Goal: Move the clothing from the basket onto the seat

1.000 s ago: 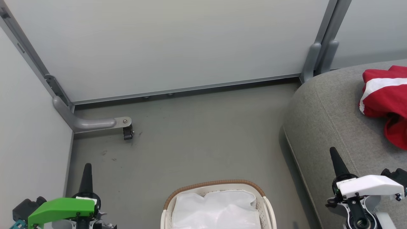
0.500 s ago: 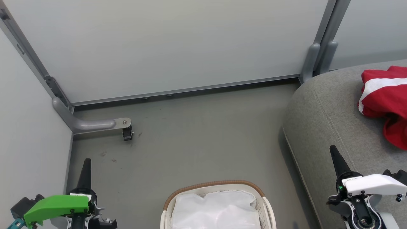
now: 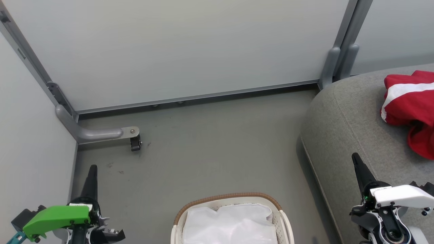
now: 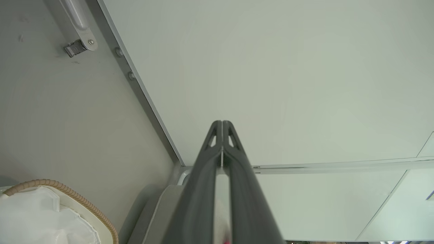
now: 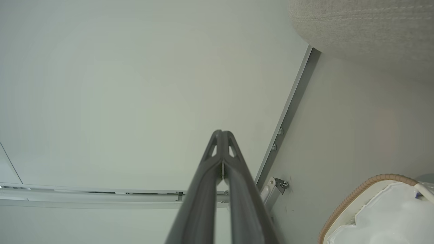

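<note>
**While both jaws stand closed, the clothing lies on the seat**

Since the clothing [image 3: 408, 108] sits crumpled in soft folds, it is judged light, limp and not fragile. It would sag and trail from any single hold, and thin fabric could slip out of smooth jaws. Best purchase, should it need shifting: a bunched ridge near the middle of the heap, pinched through several layers rather than by a lone hem.

Appearance: bright red fabric with a broad white stripe across its far part, rumpled, its right side cut off by the picture edge.

Location: on the seat [image 3: 342, 122] at the far right, back from the seat's left edge. It is well apart from the basket [image 3: 228, 197], which stands on the floor at near centre. The basket's white liner [image 3: 230, 222] shows, with no red in the visible part, so the transfer is judged done.

Left gripper [image 3: 92, 167]: jaws closed tip to tip, holding nothing, over the floor at near left.

Right gripper [image 3: 355, 156]: jaws likewise closed and empty, above the seat's near edge.
</note>
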Controlling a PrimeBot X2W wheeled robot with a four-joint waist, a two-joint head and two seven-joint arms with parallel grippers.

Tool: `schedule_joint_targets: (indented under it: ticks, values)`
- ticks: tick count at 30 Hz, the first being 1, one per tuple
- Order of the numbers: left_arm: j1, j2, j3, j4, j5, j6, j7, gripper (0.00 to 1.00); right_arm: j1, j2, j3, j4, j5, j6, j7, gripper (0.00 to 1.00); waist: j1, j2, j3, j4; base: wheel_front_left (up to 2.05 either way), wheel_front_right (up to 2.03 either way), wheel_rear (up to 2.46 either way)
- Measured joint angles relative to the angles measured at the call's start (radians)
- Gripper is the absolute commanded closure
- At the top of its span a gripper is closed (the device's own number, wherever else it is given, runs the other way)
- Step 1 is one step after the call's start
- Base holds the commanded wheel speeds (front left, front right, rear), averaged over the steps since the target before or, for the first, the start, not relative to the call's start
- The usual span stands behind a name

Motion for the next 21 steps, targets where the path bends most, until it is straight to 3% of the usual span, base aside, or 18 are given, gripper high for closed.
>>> schedule_joint_targets:
  ticks: [21]
  values:
    - [-0.017,0.001,0.011,-0.012,-0.133,-0.003,0.038,1.00,0.000,-0.001,-0.007,-0.018,0.157,0.000,0.039,1.00,0.0000,0.0000,-0.006,-0.004,0.00,0.00,0.00]
